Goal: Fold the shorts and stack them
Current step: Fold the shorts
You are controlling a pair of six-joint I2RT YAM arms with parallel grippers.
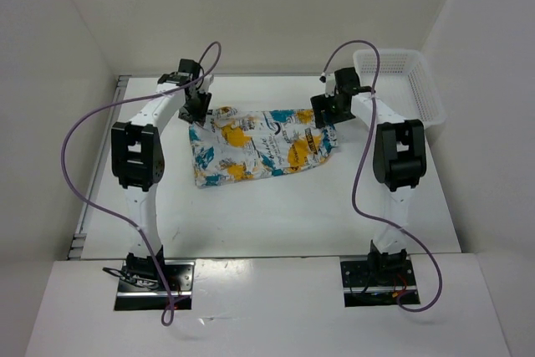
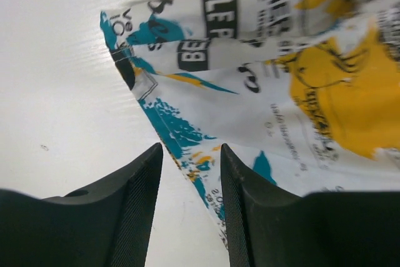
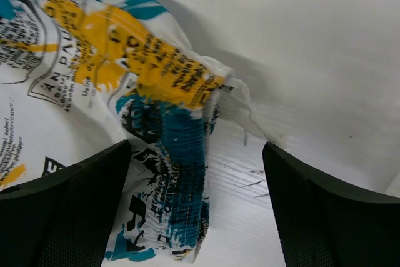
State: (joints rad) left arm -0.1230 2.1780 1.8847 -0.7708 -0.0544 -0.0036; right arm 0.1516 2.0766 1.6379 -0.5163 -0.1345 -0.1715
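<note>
Shorts (image 1: 261, 146) lie spread mid-worktop (image 1: 276, 215), between arms. Left hand (image 2: 190, 149) part spread, cloth edge in gap, nothing pinched. Right hand (image 3: 197, 148) spread wide astride far-right corner. Step reads as first-fold grasp. Next, you likely close both, lift evenly, carry toward near edge.

The left arm (image 1: 138, 156) and right arm (image 1: 399, 156) each rise from their bases, bend at a high elbow and reach forward and inward, wrists tipped downward, with purple cables looping above them. The left end effector (image 1: 198, 112) is low and angled toward the right, its ribbed black fingers (image 2: 137, 204) parted by only a narrow gap. The right end effector (image 1: 324, 114) faces it from the other side, well apart from it, with its fingers (image 3: 69, 211) spread wide.
</note>
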